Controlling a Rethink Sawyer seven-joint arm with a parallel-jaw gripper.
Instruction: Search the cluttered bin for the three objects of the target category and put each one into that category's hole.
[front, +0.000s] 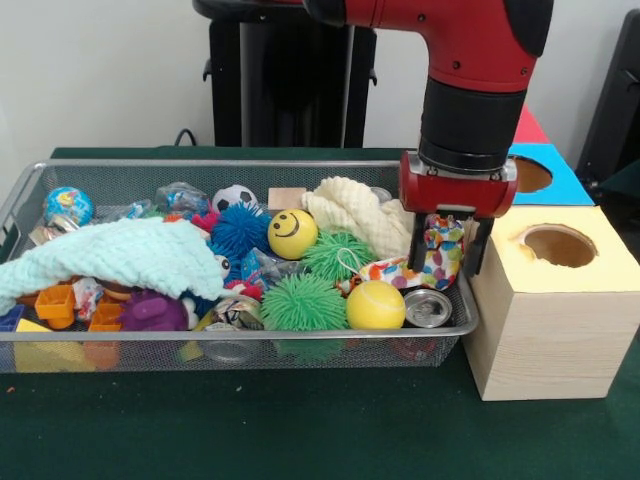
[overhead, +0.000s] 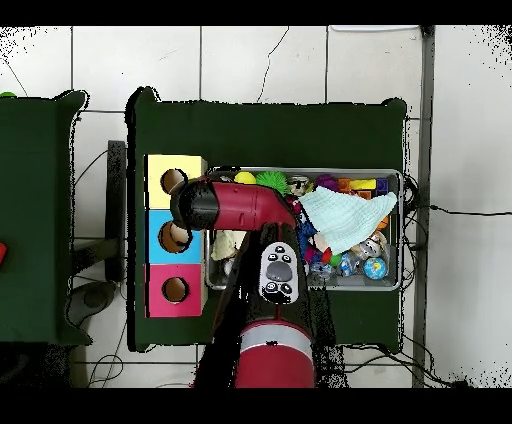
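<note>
So the gripper is down at the end of the wire bin closest to the boxes, and it's open around one of the colourful cloth pieces. You can see the white fabric with red, blue, yellow and green blotches between the two open black fingers, bunched up and lying in the bin at that end. In the overhead view the arm covers it completely, so the front view is all there is to go on.

Handling-wise, I'd guess it's very light and totally floppy, so no worry about crushing it. The bigger risk is a loose fold dragging on the rim or catching the rough edge of the hole. A pinch through the thick bunched middle looks like the right hold, and that's roughly where the fingers are.

Orientation: it seems to rest in the bin, propped up at the bin's end, with a tail trailing off toward the silver can and yellow ball.

The yellow-topped box sits right against that end of the bin, on the green table, so the hole is just beside the gripper.
</note>
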